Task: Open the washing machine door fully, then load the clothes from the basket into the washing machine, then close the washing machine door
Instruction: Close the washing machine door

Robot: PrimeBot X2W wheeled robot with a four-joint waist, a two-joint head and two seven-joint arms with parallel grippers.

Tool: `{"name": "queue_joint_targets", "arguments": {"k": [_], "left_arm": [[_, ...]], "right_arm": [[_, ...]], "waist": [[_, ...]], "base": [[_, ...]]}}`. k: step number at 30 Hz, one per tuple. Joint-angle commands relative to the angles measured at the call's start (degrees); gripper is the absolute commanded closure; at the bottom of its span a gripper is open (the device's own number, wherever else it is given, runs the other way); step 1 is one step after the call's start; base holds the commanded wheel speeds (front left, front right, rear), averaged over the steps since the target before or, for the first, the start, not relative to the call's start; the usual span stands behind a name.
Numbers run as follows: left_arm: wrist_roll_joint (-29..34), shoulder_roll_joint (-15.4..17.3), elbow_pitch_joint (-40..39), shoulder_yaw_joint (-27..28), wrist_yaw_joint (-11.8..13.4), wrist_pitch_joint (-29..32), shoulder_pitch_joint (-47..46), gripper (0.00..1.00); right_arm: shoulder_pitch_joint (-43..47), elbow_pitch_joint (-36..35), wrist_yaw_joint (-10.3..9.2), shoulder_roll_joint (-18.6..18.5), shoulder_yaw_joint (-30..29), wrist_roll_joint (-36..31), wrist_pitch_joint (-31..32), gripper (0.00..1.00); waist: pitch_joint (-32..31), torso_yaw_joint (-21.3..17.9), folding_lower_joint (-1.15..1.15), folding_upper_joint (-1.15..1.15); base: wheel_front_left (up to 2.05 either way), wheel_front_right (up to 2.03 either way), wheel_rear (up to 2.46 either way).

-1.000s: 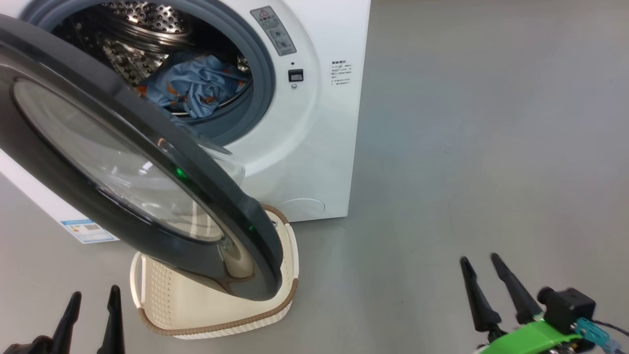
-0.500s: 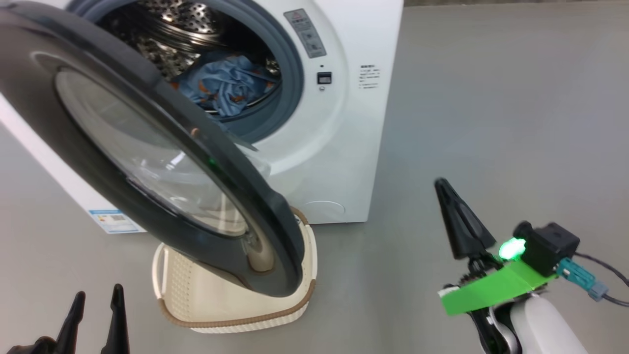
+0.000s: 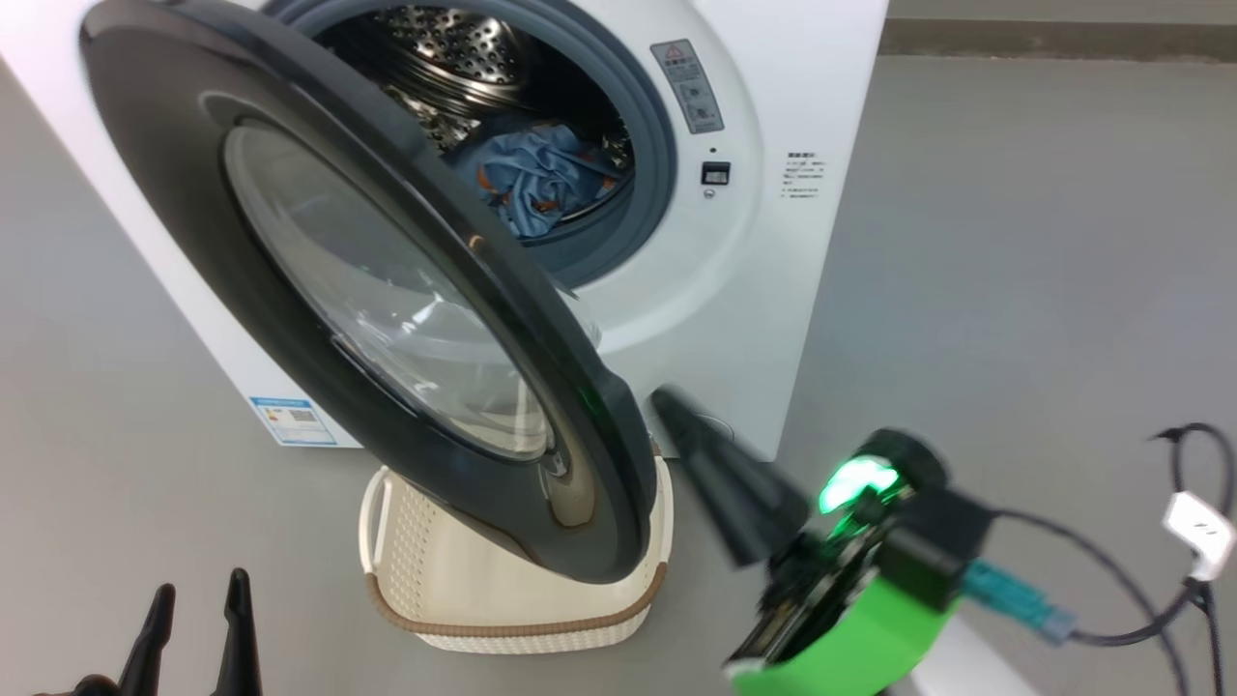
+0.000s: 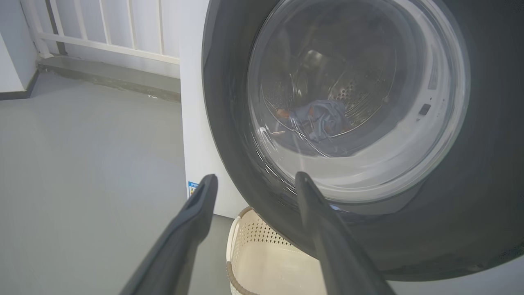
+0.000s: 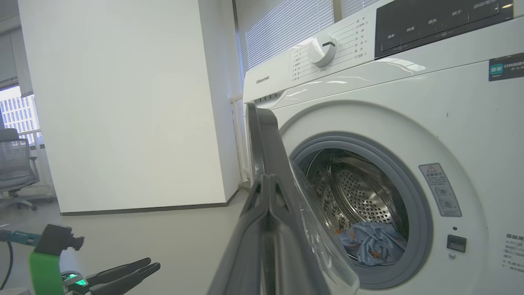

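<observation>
The washing machine stands with its round black door swung partly open, glass bowl facing me. The clothes, a blue bundle with orange patches, lie inside the steel drum. The basket sits on the floor under the door's lower edge; its visible inside is bare. My right gripper is shut on nothing, tip close beside the door's lower right edge. In the right wrist view the shut fingers line up with the door edge. My left gripper is open, low and left of the basket.
Grey floor spreads to the right of the machine. A dark cable with a white tag loops at the right. A white wall and an office chair stand beyond the door. A white railing runs behind the machine.
The camera has swung, so the whole scene has shifted right. My right gripper has shut and travelled left and forward to the door's edge. The left gripper has moved a little.
</observation>
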Motion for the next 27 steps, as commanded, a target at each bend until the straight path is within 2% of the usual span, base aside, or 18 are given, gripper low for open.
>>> {"name": "queue_joint_targets", "arguments": {"k": [1, 7, 12, 20, 27], "left_arm": [[0.66, 0.81, -1.62, 2.14, -0.09, -0.36, -0.77, 0.0], [0.76, 0.46, -1.9, 2.05, -0.09, -0.36, -0.46, 0.0], [0.61, 0.24, -1.82, 1.92, -0.09, -0.36, -0.84, 0.0], [0.26, 0.15, -1.61, 1.62, -0.09, -0.36, -1.73, 0.0], [0.06, 0.06, -1.62, 1.61, -0.09, -0.36, -2.29, 0.0]], "right_arm": [[-1.62, -1.52, 0.09, 0.41, 2.4, -0.36, -0.27, 1.0], [-0.3, 2.65, 0.09, 0.92, 8.95, 2.03, -0.27, 1.0], [0.24, 9.59, 0.09, 1.36, 11.96, 4.0, -0.27, 1.0], [-0.17, 19.55, 0.09, 2.6, 11.07, 6.47, -0.27, 1.0], [-1.16, 22.98, 0.09, 3.23, 8.45, 6.7, -0.27, 1.0]], "waist": [[-0.45, 0.62, 0.0, 0.0], [-0.5, 1.54, 0.0, 0.0], [0.21, 2.25, 0.0, 0.0], [1.36, 3.25, 0.0, 0.0], [2.18, 3.76, 0.0, 0.0]], "base": [[0.0, 0.0, 0.0], [0.0, 0.0, 0.0], [0.0, 0.0, 0.0], [0.0, 0.0, 0.0], [0.0, 0.0, 0.0]]}}
